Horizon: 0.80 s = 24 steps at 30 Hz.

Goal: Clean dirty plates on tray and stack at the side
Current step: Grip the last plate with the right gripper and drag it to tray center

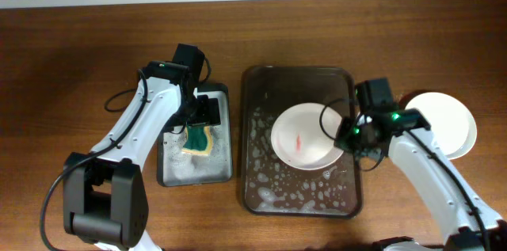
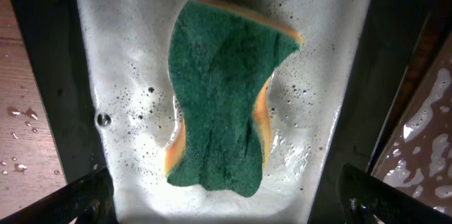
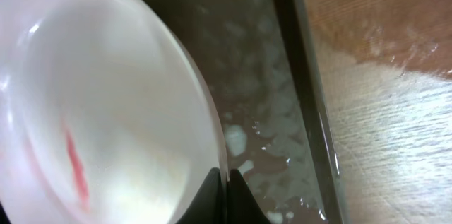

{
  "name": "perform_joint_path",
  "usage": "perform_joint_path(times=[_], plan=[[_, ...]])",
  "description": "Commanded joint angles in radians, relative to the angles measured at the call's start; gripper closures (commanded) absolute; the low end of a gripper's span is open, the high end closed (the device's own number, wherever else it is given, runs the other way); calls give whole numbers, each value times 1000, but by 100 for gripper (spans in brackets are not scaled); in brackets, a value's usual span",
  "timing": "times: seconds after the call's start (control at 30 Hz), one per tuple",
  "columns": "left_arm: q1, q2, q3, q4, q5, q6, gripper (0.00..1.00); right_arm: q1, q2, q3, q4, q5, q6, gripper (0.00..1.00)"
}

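Holding: the right gripper is pinched on the right rim of a round, shallow white plate with a red smear at its centre. The wrist view shows its dark fingertips pressed together over the rim edge.
Reason for the hold: an edge pinch probably steadies the plate while leaving the soiled centre uncovered for scrubbing.
Plate position: it sits inside the large dark brown rectangular tray, near the middle, among soap suds. It may be tilted; I cannot tell whether it is lifted clear.
Left tool: the left gripper hangs over a green-and-yellow waisted sponge with its fingers spread to either side, touching nothing.
Sponge: it lies green side up in foamy water in the small black, grey-bottomed tray, just left of the big tray. There it can soak up soap within the left arm's reach.
Side stack: a clean-looking white plate rests on the brown wooden table, right of the tray and partly behind the right arm. I cannot tell whether there is one plate or two.
Step in hand: likely the sponge pick-up, with the scrubbing not yet begun.
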Motion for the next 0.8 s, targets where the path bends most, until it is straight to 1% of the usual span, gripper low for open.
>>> perform_joint_path(times=[0.0, 0.03, 0.1, 0.13, 0.2, 0.23, 0.3, 0.33, 0.4, 0.47, 0.53, 0.57, 0.6, 0.63, 0.7, 0.77], plan=[[5, -7, -2, 0, 7, 12, 0, 1, -5, -50, 31, -14, -1, 76], [5, -7, -2, 0, 7, 12, 1, 1, -18, -5, 14, -59, -141, 67], [5, -7, -2, 0, 7, 12, 1, 1, -41, 97, -78, -89, -290, 64], [5, -7, -2, 0, 7, 12, 1, 1, -53, 180, -158, -85, -361, 62], [5, -7, -2, 0, 7, 12, 0, 0, -56, 317, -267, -84, -458, 57], [5, -7, -2, 0, 7, 12, 1, 0, -56, 338, -277, -77, -475, 57], [5, -7, -2, 0, 27, 11, 0, 0, -42, 322, -274, -53, -475, 57], [5, -7, -2, -4, 84, 11, 0, 0, -13, 290, -267, -47, -475, 57], [5, -7, -2, -58, 174, 12, 1, -2, 48, 238, -229, -43, -476, 57], [5, -7, -2, -71, 177, 12, 1, -10, 142, 194, -155, -44, -480, 58], [5, -7, -2, -92, 177, 13, 0, -31, 233, 193, -123, -46, -498, 59], [5, -12, -1, -111, 192, 50, 5, -45, 276, 193, -111, -62, -498, 62], [2, -34, -1, -117, 203, 113, 12, -61, 318, 193, -103, -101, -498, 63], [0, -68, -1, -117, 177, 121, 13, -74, 351, 193, -98, -124, -498, 66], [1, -168, -1, -111, 121, 106, 6, -93, 407, 193, -93, -123, -498, 67], [0, -198, -2, -110, 86, 85, 5, -94, 419, 190, -89, -123, -498, 77]])
